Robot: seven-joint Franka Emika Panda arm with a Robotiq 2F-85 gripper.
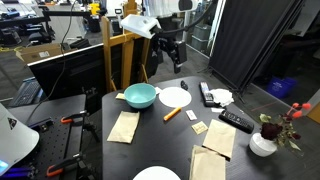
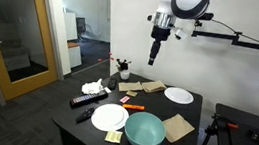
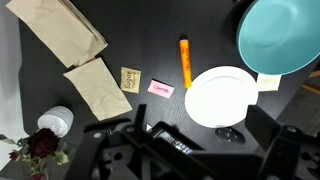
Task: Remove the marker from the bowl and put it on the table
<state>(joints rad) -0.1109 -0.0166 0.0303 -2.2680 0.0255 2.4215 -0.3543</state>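
Standing nearest in an exterior view: a teal bowl (image 2: 145, 131) on the dark counter (image 2: 160, 105), with a white plate (image 2: 109, 117) beside it. Just beyond lies the orange marker (image 2: 135, 107), flat on the counter, outside the bowl and not touching it. Farther back: tan napkins (image 2: 154, 87) and a second white plate (image 2: 178, 95). High above all of this, the arm (image 2: 189, 2) holds its jaws pointing down; they are fully open.

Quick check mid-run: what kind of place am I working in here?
Probably an office or lab workspace rather than a home. A large monitor stands beside the dark table, a black curtain screens off one side, and a wood-framed glass door opens onto a corridor.
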